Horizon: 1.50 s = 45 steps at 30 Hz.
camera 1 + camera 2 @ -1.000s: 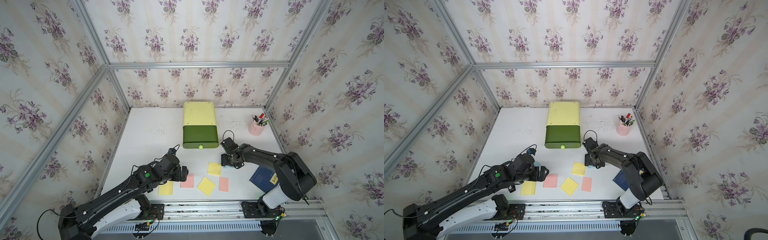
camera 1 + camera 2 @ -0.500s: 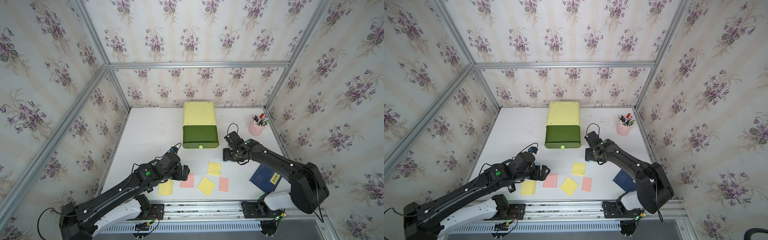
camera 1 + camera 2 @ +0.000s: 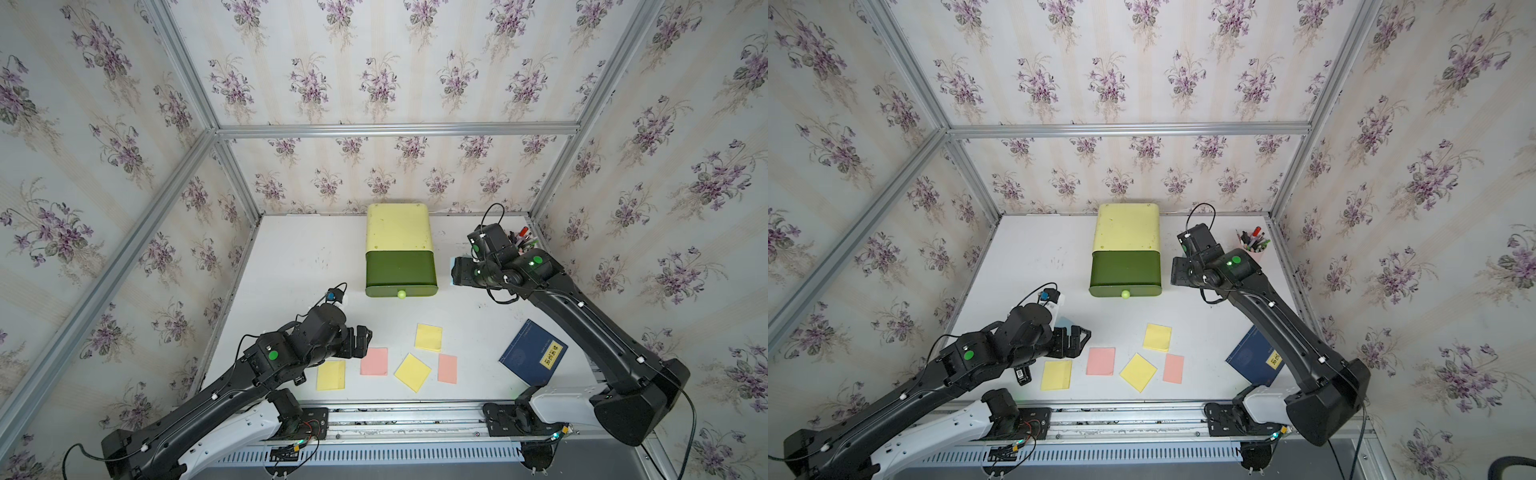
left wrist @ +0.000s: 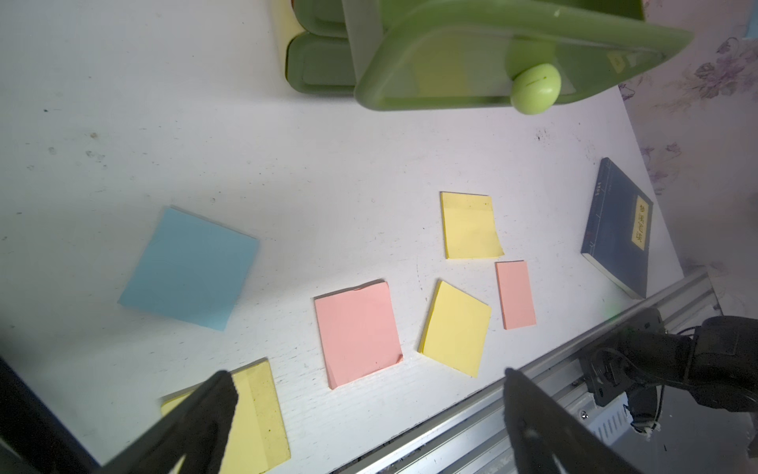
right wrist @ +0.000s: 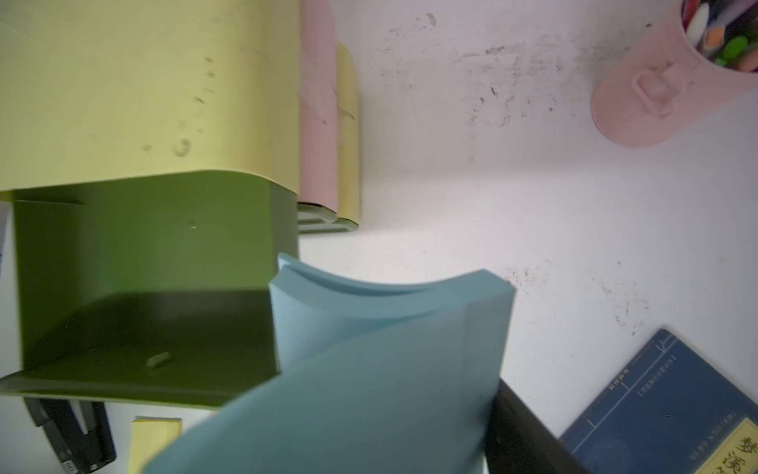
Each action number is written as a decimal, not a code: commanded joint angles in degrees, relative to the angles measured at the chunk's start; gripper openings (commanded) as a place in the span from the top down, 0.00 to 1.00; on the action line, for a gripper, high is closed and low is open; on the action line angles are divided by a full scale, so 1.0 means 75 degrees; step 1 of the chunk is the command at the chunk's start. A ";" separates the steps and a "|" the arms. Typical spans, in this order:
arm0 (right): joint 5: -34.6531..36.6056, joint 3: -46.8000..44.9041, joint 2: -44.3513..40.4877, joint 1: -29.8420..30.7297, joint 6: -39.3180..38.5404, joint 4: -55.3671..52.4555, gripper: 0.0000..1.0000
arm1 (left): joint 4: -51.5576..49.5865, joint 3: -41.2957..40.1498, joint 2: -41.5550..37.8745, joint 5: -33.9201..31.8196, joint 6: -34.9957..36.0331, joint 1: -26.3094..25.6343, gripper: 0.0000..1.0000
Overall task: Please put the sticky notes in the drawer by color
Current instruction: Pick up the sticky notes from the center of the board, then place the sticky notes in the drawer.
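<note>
Spread fingers of the left gripper [image 3: 362,341] hover above the desk [image 3: 299,266] at lower left in both top views, near a pink note [image 3: 374,361]. The right gripper [image 3: 454,271] hangs just right of the drawer [image 3: 398,232], which stands centre frame against the back wall with its top compartment [image 3: 401,270] pulled out. Three yellow notes [image 3: 428,337] and a second pink note [image 3: 447,368] lie loose along the desk's near edge, and a flat blue note [image 3: 1065,322] peeks from under the left wrist. A dark blue booklet [image 3: 533,352] lies at lower right; a pink pen cup [image 3: 1255,248] stands behind the right arm.

Left wrist view: both fingers [image 4: 197,418] stand wide apart at the bottom edge, one over the nearest of the yellow notes [image 4: 258,418]. The flat blue note [image 4: 188,269] sits left of centre, the top compartment [image 4: 451,69] at top.

Right wrist view: the fingers [image 5: 521,431] pinch a curled blue note [image 5: 369,361] filling the lower centre, its edge overlapping the top compartment's [image 5: 143,287] corner at left.
</note>
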 commanded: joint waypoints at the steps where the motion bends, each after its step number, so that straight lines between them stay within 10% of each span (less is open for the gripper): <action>1: -0.0321 0.0716 0.0518 0.0376 0.0197 -0.0267 0.27 | -0.0544 0.0258 0.0015 -0.0557 0.0006 0.0004 0.00; 12: -0.0384 0.2367 0.2479 0.1287 0.0523 -0.0442 0.27 | -0.1546 0.0407 -0.0073 -0.1451 -0.0400 0.0003 0.00; 45: -0.0080 0.2670 0.3438 0.1271 0.0249 -0.0578 0.12 | -0.0998 -0.0659 0.0465 -0.1698 -0.1309 0.0043 0.00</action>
